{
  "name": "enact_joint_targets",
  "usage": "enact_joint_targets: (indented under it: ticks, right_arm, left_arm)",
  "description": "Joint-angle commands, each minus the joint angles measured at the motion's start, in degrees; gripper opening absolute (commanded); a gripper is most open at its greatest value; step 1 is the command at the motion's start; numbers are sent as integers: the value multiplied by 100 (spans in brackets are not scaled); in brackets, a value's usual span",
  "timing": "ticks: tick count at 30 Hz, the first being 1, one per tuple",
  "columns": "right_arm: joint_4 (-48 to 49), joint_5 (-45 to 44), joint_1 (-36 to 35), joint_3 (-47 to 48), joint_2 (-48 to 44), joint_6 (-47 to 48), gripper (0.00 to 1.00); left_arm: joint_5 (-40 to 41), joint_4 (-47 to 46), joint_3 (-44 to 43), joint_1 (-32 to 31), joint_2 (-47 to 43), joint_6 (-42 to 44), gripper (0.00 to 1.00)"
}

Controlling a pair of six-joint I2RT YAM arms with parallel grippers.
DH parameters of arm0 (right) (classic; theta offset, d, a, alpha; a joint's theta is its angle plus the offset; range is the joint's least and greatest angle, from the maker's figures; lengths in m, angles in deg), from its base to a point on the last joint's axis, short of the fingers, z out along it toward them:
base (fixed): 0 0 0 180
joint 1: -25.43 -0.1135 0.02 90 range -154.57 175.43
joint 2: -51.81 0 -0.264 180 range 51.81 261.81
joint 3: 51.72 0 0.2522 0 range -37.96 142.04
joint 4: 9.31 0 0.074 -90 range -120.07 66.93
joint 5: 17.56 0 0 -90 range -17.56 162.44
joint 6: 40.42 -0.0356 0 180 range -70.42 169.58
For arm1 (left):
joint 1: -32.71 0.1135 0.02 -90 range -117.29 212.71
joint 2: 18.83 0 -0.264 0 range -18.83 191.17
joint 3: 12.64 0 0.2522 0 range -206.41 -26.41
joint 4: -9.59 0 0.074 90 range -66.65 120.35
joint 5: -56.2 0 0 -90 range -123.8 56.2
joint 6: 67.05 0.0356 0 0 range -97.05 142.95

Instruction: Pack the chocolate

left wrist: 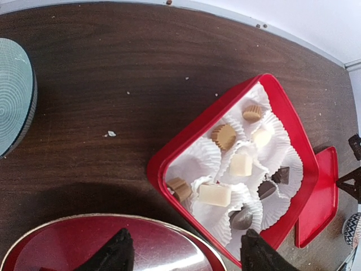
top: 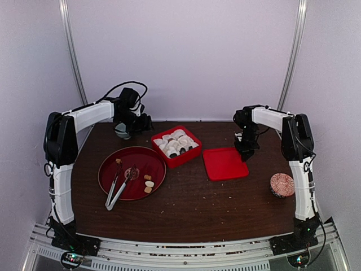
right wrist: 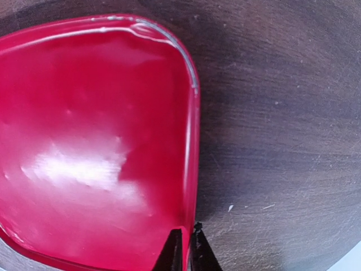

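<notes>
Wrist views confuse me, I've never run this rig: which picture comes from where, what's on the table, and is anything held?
Two robot arms are bolted to a table. The wide picture looks down from above and behind them: left arm on the left, right arm on the right. The other two come from a camera on each wrist. On the table: a red box of chocolate in paper cups, its lid, a round plate with tongs, a patterned bowl and a grey-green bowl. The left jaws stand open and empty. The right jaws are pinched together at the lid's rim, apparently gripping it.
</notes>
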Motion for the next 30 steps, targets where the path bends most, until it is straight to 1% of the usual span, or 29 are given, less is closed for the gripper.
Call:
enact_joint_targets:
  ticks: [1,3,9,14,18,24,27,30]
  right_arm:
    - [-285,-50,-8,212,157,16,4]
    - [-292,-50,-3,203,146,3,0]
    - [-49,-8,30,-86,-41,-85,0]
    - [561,481,156,-773,-544,-275,0]
    - [1019,679,226,-1292,-1001,-475,0]
    - [1005,828,269,-1568,-1332,-327,0]
    - [1031,990,214,-1856,-1535,-231,0]
    - [1121,951,131,-2201,-1737,-256,0]
  left_arm:
    - [-89,-285,-119,39,123,-62,68]
    - [-82,-273,-140,43,140,-60,68]
    - [-31,-197,-185,37,208,-143,69]
    - [-30,-102,-284,43,298,-211,70]
    - [-13,-47,-318,37,326,-228,70]
    - [-41,-27,-313,38,327,-222,70]
    - [-39,-2,-330,41,327,-221,70]
    - [-39,8,-345,38,327,-220,70]
